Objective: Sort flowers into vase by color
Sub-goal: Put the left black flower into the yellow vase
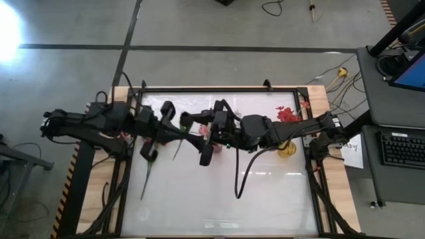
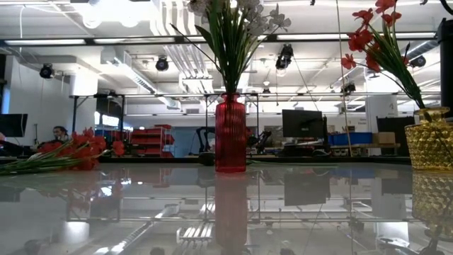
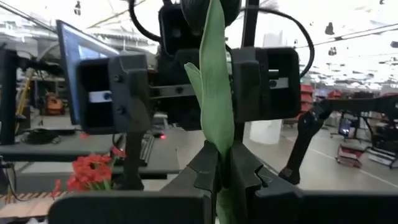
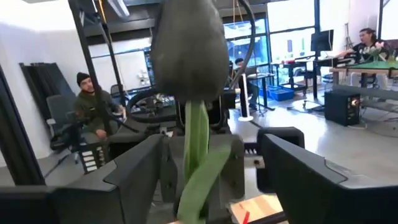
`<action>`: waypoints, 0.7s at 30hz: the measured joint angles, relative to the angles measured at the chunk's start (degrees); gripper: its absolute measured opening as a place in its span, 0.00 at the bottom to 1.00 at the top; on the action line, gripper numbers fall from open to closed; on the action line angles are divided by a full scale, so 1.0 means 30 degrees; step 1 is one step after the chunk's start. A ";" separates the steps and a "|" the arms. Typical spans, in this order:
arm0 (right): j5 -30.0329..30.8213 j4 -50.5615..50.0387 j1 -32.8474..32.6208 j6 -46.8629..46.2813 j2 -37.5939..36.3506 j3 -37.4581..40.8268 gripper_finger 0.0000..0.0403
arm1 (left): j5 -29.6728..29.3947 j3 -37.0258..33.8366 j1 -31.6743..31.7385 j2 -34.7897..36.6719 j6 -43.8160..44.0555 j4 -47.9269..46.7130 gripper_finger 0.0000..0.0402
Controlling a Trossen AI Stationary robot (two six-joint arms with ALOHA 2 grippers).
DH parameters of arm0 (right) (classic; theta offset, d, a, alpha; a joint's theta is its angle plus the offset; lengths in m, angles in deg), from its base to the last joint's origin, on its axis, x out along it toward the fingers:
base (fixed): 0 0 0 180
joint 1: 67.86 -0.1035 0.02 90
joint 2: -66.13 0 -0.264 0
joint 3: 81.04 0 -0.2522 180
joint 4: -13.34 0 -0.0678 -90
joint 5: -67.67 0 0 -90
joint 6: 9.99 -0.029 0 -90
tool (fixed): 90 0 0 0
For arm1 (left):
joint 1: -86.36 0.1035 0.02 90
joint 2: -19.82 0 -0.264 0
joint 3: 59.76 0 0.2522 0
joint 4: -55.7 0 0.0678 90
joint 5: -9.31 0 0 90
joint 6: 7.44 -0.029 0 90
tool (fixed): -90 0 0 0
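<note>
Left gripper (image 3: 224, 171): above the worktop's middle, slightly toward 9 o'clock in the high view; fingers (image 3: 202, 168) closed tight on the green stem (image 3: 217, 106) of a flower.
Right gripper (image 4: 214, 168): facing the left one at the worktop's centre; fingers (image 4: 134, 168) spread wide on either side of the same stem, not touching it.
Held flower: stem upright between both grippers; closed bud (image 4: 189, 50) at its head, dark against the light in the right wrist view, colour hard to tell; long green leaf beside the stem.
Red vase (image 2: 230, 134): ribbed glass, standing centre in the low view, holding a white-blossom spray (image 2: 237, 14) with green leaves.
Yellow vase (image 2: 432, 138): textured glass, toward 3 o'clock on the worktop, holding red blooms (image 2: 368, 32) on green stems.
Loose flower (image 1: 147, 174): lying on the worktop toward 8 o'clock from the centre, green stem, head under the left arm.
Red bunch (image 2: 71, 152): lying flat near the 9 o'clock edge in the low view.
Worktop (image 1: 265, 199): white, glossy, dark frame around it.
Writing: none legible on grippers, vases or worktop.
Room: person seated on a chair (image 4: 93, 109) beyond the left arm; more people at desks farther off.
</note>
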 joint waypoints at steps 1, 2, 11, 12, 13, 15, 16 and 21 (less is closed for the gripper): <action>0.0000 0.0000 0.0000 -0.0040 -0.0013 0.0000 0.63 | -0.0007 0.0061 -0.0061 -0.0170 -0.0007 -0.0004 0.00; 0.0001 -0.0003 0.0000 -0.0154 -0.0013 0.0000 0.61 | -0.0030 0.0178 -0.0102 -0.0315 -0.0011 -0.0019 0.00; 0.0007 -0.0509 -0.0182 -0.1562 -0.0166 0.0000 0.38 | -0.0131 0.0998 -0.0091 -0.0580 -0.0699 0.0022 0.00; 0.0004 -0.0520 -0.0182 -0.1721 -0.0166 0.0000 0.34 | -0.0143 0.0998 -0.0091 -0.0583 -0.0672 -0.0009 0.00; -0.0002 -0.0527 -0.0180 -0.1805 -0.0163 0.0000 0.31 | -0.0151 0.0998 -0.0091 -0.0623 -0.0656 -0.0015 0.00; 0.0006 -0.0539 -0.0175 -0.1801 -0.0122 0.0000 0.24 | -0.0211 0.0998 -0.0089 -0.0765 -0.0574 -0.0009 0.00; 0.0003 -0.0549 -0.0175 -0.1807 -0.0121 0.0000 0.21 | -0.0211 0.0998 -0.0084 -0.0839 -0.0424 -0.0016 0.00; 0.0033 -0.1326 -0.0176 -0.1800 -0.0093 0.0000 0.05 | -0.0711 0.0976 -0.0084 -0.0941 -0.0427 -0.0833 0.00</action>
